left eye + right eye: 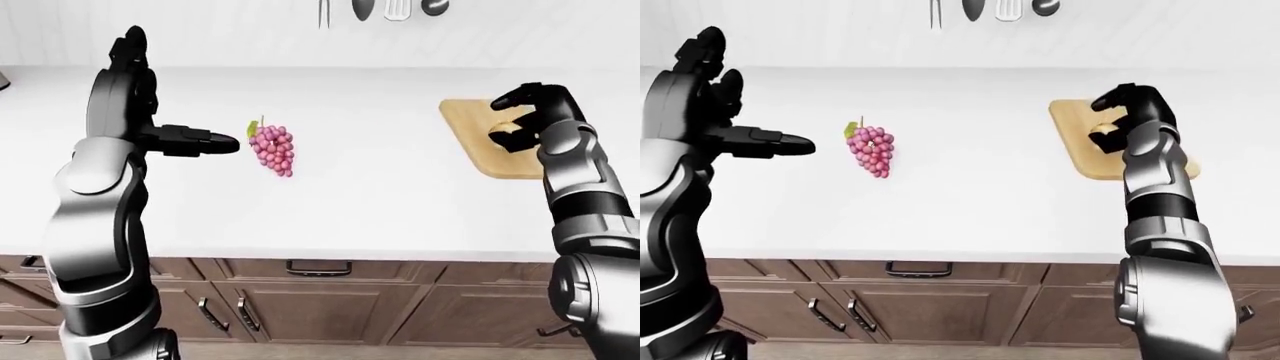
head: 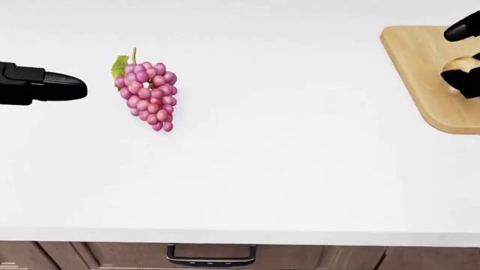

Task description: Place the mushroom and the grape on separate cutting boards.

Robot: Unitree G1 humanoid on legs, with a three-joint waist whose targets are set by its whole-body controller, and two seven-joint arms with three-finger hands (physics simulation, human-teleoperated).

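Grape bunch point(image 2: 146, 90) lies on tabletop point(image 2: 285, 169), just right of open left hand point(image 1: 195, 140); right hand point(image 1: 525, 120) has opened, letting go of mushroom point(image 1: 1104, 129) on cutting board point(image 2: 420, 73).
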